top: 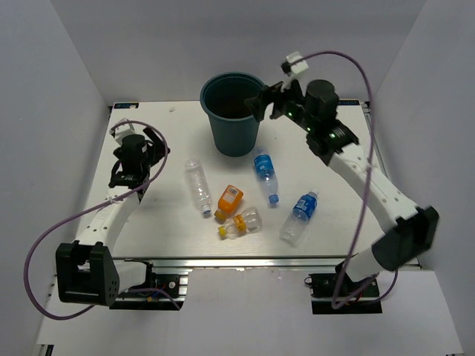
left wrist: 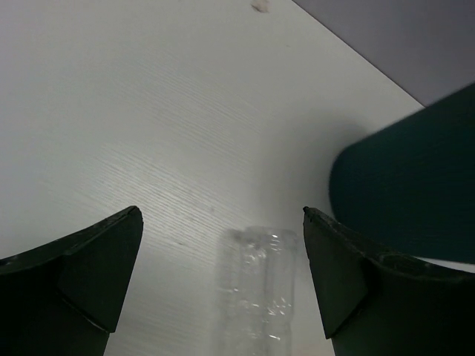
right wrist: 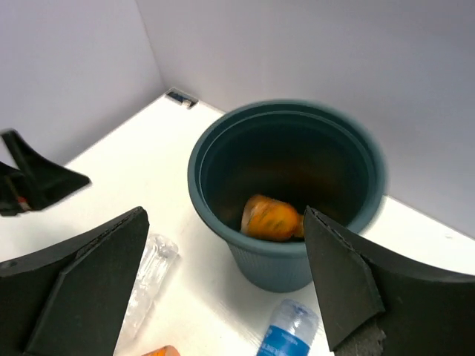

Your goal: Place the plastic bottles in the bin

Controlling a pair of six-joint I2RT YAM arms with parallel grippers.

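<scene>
Overhead and wrist views of the two-arm table (top: 159, 230). The right gripper (right wrist: 224, 211) hangs over the near rim of the bin (top: 234, 139), its jaws spread wide and empty. One orange bottle (right wrist: 271, 217) lies on the bin's floor. The left gripper (left wrist: 223, 213) is likewise open and holds nothing, poised to the left of the clear bottle (top: 197, 185). In front of the bin, all on their sides, lie a second orange bottle (top: 229, 202), a yellow-capped bottle (top: 241, 222) just beside it, a blue-labelled bottle (top: 264, 172) close to the bin's base, and another blue-labelled bottle (top: 300, 216) nearer the arms.
</scene>
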